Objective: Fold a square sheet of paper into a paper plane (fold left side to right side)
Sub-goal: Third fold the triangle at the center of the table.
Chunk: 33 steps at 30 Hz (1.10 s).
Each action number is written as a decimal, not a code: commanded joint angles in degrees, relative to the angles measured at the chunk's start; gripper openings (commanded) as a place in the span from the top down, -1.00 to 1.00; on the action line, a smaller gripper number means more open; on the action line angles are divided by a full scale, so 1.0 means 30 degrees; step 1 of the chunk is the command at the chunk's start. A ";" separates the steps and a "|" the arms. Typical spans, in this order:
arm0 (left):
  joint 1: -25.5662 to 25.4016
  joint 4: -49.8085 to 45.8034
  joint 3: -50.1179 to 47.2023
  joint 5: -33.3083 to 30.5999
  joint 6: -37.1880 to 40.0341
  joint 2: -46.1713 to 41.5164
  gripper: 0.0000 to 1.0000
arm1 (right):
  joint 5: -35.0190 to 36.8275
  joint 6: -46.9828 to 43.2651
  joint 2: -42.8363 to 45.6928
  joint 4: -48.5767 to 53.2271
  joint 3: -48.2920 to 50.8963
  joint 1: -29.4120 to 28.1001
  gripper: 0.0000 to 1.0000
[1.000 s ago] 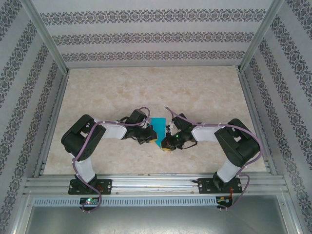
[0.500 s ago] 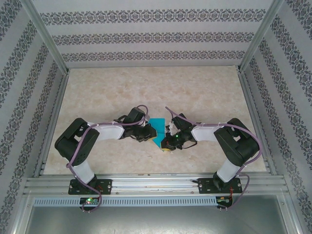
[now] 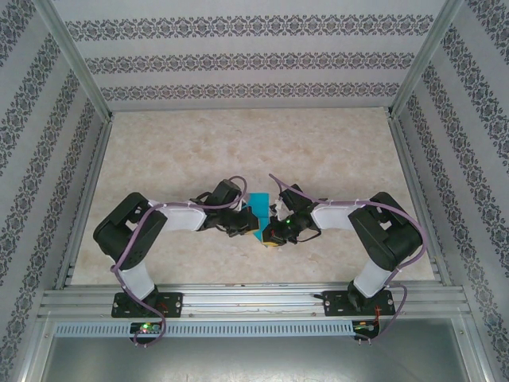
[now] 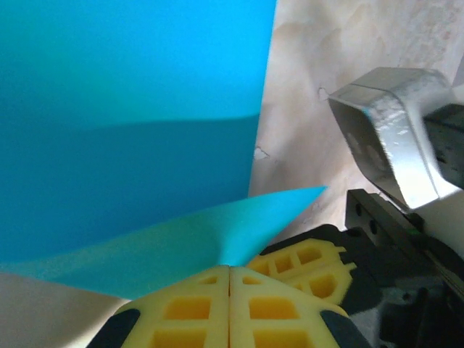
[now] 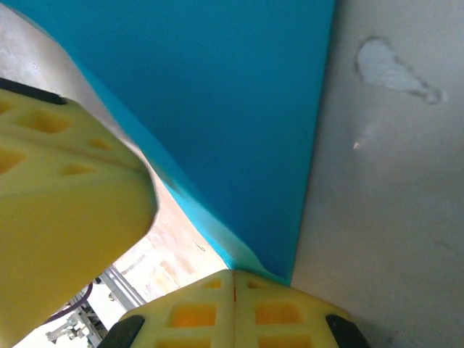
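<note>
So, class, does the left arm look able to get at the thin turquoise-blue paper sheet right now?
Probably yes: the left gripper looks shut on a corner of the turquoise-blue paper sheet, nothing in between. The right gripper pinches another part.

**Paper mostly out of sight**

In your left wrist view the square sheet of paper runs off the top and left edges, and the left gripper is cropped at the bottom. Your right gripper gets the same crop. From the top, both grippers cover most of the sheet, and any folds are too small to tell.
</note>
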<state>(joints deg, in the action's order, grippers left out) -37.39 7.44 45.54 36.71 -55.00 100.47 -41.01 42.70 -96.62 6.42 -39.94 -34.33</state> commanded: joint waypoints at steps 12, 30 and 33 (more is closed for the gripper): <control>-0.0194 0.0157 -0.0970 -0.1258 -0.0604 0.0861 0.92 | 0.1638 -0.0784 -0.0692 0.2719 -0.0453 -0.0361 1.00; 0.2501 -0.2000 -0.0991 -0.3189 0.1664 0.0781 0.96 | 0.1751 -0.1195 -0.1013 0.3780 -0.0923 -0.0401 1.00; 0.3340 -0.2095 -0.0833 -0.3109 0.2171 0.0789 0.95 | 0.1748 -0.1225 -0.1073 0.3868 -0.1004 -0.0450 1.00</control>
<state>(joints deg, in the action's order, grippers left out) -31.66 8.36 43.42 36.45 -52.40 101.62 -38.35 40.12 -98.08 10.96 -43.75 -35.05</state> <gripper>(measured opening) 0.057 0.057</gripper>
